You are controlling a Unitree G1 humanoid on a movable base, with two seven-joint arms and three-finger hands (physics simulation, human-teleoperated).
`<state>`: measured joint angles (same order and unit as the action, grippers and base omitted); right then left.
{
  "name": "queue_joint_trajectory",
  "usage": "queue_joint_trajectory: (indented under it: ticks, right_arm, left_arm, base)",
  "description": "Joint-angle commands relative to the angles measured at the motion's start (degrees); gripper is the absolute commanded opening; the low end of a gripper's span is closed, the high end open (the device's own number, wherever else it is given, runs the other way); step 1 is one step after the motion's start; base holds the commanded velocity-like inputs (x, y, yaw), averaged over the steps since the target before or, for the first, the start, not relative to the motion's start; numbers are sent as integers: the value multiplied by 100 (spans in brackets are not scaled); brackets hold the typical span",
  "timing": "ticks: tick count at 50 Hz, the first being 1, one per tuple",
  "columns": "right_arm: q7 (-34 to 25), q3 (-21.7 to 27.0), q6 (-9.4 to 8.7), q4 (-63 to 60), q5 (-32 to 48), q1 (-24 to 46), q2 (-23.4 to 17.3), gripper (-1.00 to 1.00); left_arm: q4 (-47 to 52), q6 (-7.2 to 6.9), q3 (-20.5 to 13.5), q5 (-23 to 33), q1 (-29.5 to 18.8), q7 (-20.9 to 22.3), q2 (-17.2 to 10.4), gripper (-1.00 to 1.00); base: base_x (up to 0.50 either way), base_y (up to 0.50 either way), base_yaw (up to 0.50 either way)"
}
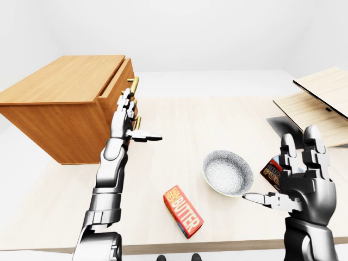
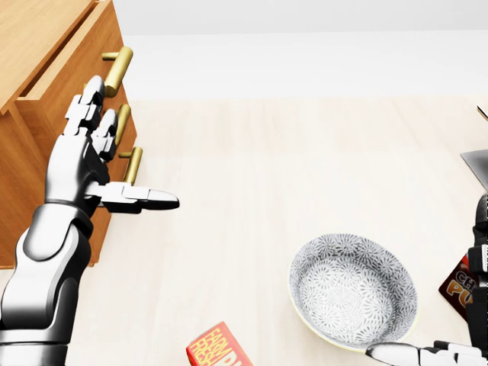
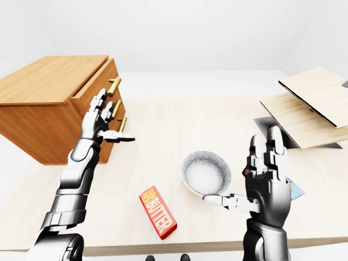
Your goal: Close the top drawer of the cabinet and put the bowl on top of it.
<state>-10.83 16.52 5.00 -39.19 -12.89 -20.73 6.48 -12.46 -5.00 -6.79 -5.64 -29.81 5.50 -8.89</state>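
At the pale counter's (image 2: 267, 168) far left, the wooden cabinet's (image 2: 30, 46) top drawer (image 2: 72, 84) is seen ajar beside the left hand's (image 2: 80, 171) spread fingers (image 2: 82, 107), while the grey patterned bowl (image 2: 352, 291) is left unlifted near the splayed right hand (image 1: 307, 182).

In the head view the cabinet (image 2: 30, 99) is cut off by the left and top edges, the butter box (image 2: 219, 349) by the bottom edge, and only the thumb and a strip of the fingers of the right hand (image 2: 424, 354) are shown. The chocolate box (image 1: 270, 171) is half hidden behind that hand in the eye views. The middle drawer handle (image 2: 120, 122) is partly covered by the left hand (image 2: 80, 164); contact with it cannot be told
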Motion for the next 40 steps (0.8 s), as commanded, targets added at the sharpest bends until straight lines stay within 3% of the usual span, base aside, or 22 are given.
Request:
queue_joint_trajectory:
  ticks: [1,18,40]
  right_arm:
    - [-6,-42,0,35,13,-56,0,100]
    - [181,-59,0,78,148,8,-3,100]
    - [284,-75,0,43,173,155,-95,100]
  left_arm:
    - [-695,0,-86,-72,-310,-83,-163,100]
    - [-1628,0,-213,-232,-687,-119,-406,100]
    - [-1718,0,-328,-579,-748,-123,-607,100]
  base:
    - [0,0,0]
    - [0,0,0]
    - [0,0,0]
